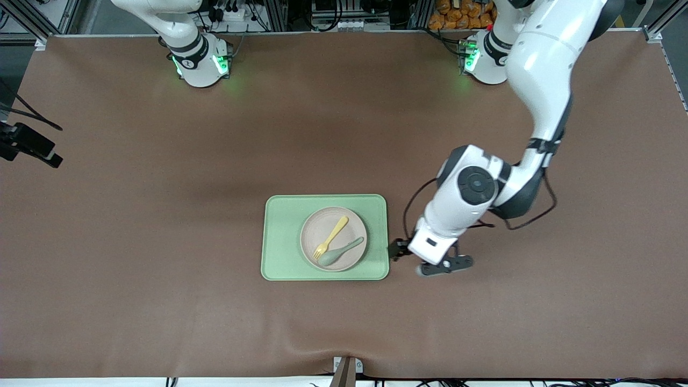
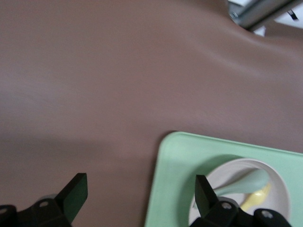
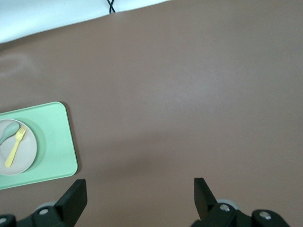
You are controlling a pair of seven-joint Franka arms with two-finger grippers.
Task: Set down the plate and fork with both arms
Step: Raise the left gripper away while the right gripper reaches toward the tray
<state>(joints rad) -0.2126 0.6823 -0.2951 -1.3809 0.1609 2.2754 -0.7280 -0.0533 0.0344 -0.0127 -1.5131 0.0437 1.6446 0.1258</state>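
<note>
The off-white plate rests on the light-green tray in the middle of the table. On the plate lie the yellow fork and a pale green spoon, side by side. My left gripper hangs open and empty just over the tray's edge toward the left arm's end. In the left wrist view the left gripper spans that tray edge, with the plate and fork by one finger. My right gripper stands open over bare table, with the tray and plate off to one side.
Brown table mat covers the whole surface. The right arm's base and the left arm's base stand at the back edge. My black gripper sits at the right arm's end; a bracket at the front edge.
</note>
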